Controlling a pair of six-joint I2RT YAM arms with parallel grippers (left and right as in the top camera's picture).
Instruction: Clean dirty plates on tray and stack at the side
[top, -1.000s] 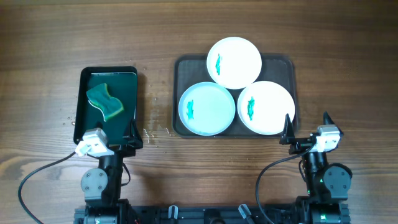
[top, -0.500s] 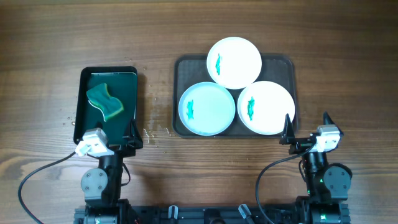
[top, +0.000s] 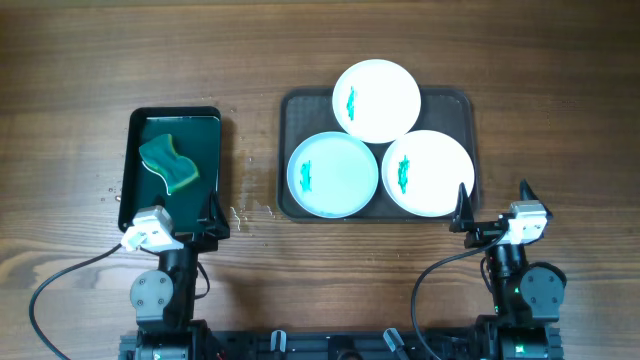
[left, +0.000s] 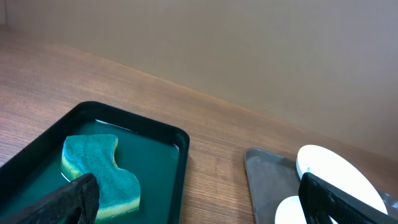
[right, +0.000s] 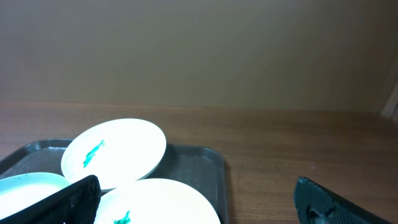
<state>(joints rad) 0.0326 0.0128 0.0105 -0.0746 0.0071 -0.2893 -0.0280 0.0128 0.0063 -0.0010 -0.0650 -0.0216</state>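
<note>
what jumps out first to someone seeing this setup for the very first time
The dark tray right of centre is crowded with a white plate at the far side and, side by side in front of it, a pale blue plate and a second white plate, each with a small teal smear. To the left, a smaller black tray holds green water and a teal sponge.

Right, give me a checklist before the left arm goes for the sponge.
1. Left gripper open and empty: ok.
2. Right gripper open and empty: ok.
3. Sponge lying free in the black tray: ok.
4. Three plates on the grey tray, each smeared: ok.
5. Plates apart from one another: not ok, they touch or overlap.
6. Table dry beside the black tray: not ok, droplets.
</note>
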